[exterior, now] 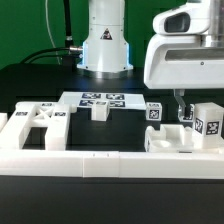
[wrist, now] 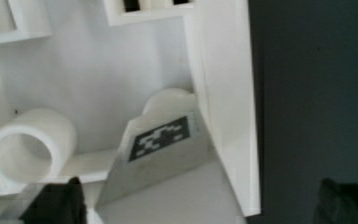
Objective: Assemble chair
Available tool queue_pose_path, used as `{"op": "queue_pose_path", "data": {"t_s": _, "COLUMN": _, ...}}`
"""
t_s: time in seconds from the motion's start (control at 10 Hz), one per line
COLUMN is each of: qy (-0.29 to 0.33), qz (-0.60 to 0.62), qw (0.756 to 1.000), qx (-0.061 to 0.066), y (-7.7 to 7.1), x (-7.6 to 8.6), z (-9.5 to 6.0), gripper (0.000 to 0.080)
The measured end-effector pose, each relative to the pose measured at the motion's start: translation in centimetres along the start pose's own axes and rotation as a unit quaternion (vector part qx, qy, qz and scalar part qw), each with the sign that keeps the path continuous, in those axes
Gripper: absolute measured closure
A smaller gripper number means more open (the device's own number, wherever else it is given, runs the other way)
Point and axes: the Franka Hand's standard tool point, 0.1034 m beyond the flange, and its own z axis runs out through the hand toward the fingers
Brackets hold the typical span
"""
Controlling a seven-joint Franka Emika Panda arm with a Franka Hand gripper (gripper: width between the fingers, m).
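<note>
Border wall (exterior: 60, 160) in front, we hold our gripper (exterior: 183, 116) spread above the tagged chair part (wrist: 158, 140) at the exterior view's right; centring squarely before closing should steady the pick.

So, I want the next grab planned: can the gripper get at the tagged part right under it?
Probably yes. The gripper is open, nothing covers the tagged part, and the fingers stand either side of it. A white panel close beside it may crowd one finger.
</note>
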Motion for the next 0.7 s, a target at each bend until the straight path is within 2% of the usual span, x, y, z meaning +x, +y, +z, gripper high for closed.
{"op": "queue_pose_path", "data": {"t_s": 0.1, "qy": 0.003, "qz": -0.042, "qw": 0.999, "qx": -0.004, "y": 0.07, "x": 0.11, "z": -0.02, "gripper": 0.0151}}
{"op": "queue_pose_path", "data": {"t_s": 0.3, "qy": 0.008, "qz": -0.056, "qw": 0.998, "qx": -0.003, "y": 0.08, "x": 0.24, "z": 0.0, "gripper": 0.0162}}
{"op": "queue_pose_path", "data": {"t_s": 0.5, "qy": 0.007, "qz": -0.056, "qw": 0.998, "qx": -0.004, "y": 0.16, "x": 0.25, "z": 0.02, "gripper": 0.0517}}
{"op": "queue_pose_path", "data": {"t_s": 0.7, "qy": 0.007, "qz": -0.047, "qw": 0.999, "qx": -0.004, "y": 0.24, "x": 0.25, "z": 0.06, "gripper": 0.0514}}
